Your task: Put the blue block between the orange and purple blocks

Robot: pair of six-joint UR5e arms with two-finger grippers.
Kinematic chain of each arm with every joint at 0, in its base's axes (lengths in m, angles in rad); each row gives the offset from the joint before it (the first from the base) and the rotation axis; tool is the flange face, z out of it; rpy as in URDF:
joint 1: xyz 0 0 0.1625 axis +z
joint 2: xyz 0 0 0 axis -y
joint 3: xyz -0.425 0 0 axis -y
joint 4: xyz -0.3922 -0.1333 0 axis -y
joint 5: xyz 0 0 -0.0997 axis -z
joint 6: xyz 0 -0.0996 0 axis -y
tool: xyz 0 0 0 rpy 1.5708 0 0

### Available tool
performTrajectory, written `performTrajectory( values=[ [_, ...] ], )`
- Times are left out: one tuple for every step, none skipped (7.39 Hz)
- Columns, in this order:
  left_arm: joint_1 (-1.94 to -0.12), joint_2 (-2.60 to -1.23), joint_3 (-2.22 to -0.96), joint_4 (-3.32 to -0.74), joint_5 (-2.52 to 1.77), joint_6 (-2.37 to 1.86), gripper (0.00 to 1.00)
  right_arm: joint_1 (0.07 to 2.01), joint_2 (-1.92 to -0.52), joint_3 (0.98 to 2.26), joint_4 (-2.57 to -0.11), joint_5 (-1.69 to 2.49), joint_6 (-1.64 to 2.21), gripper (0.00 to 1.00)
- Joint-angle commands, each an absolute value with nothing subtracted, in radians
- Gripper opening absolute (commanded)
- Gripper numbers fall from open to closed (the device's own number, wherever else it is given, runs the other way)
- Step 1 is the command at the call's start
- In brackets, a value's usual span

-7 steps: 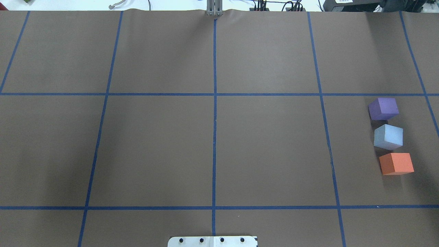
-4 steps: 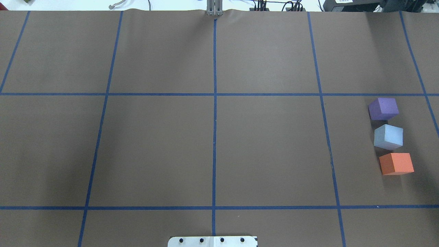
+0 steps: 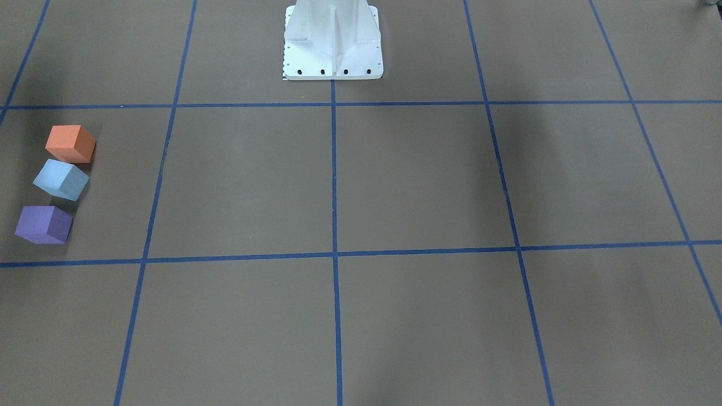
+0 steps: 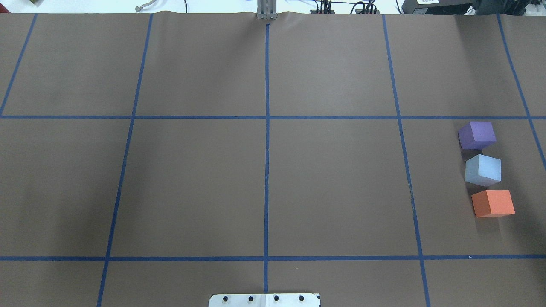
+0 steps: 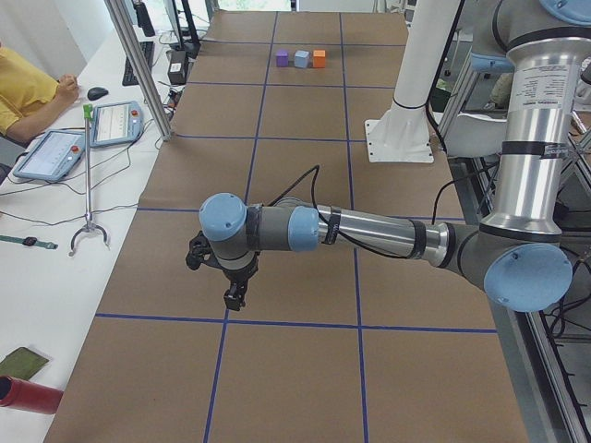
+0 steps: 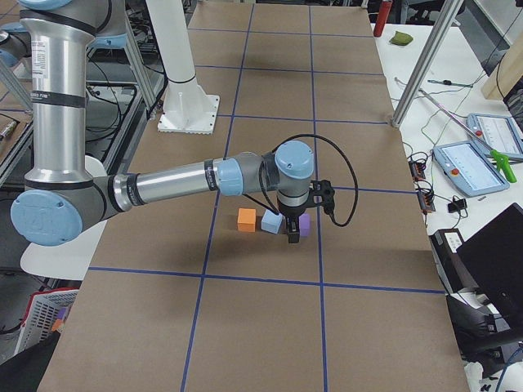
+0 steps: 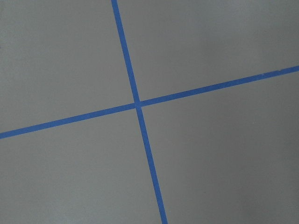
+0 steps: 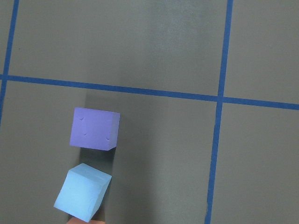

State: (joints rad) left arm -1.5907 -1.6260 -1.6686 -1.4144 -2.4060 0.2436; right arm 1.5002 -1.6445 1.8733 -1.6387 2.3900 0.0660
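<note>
My right gripper (image 6: 292, 235) hung high above the block row; clench state not readable from the side view. Blue block (image 4: 483, 169) sat slightly rotated between purple block (image 4: 477, 135) and orange block (image 4: 493, 203). Left gripper (image 5: 235, 297) was well apart, its state equally unreadable.

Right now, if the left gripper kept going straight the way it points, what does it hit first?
Probably only the table cover, near a blue tape crossing. The left gripper points down, and its wrist view shows nothing else below.
</note>
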Motion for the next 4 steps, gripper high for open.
performTrajectory(
  values=[
    [-1.589, -1.628, -1.667, -1.414, -2.408, 0.242, 1.0, 1.499, -1.644, 1.871, -1.638, 2.39, 0.066, 1.0],
    [-1.591, -1.628, -1.672, -1.416, -2.408, 0.244, 1.0, 1.497, -1.644, 1.871, -1.638, 2.39, 0.066, 1.0],
    [-1.591, -1.626, -1.677, -1.416, -2.404, 0.244, 1.0, 1.494, -1.644, 1.871, -1.638, 2.39, 0.066, 1.0],
    [-1.591, -1.626, -1.678, -1.416, -2.402, 0.244, 1.0, 1.494, -1.646, 1.871, -1.638, 2.39, 0.067, 1.0]
  ],
)
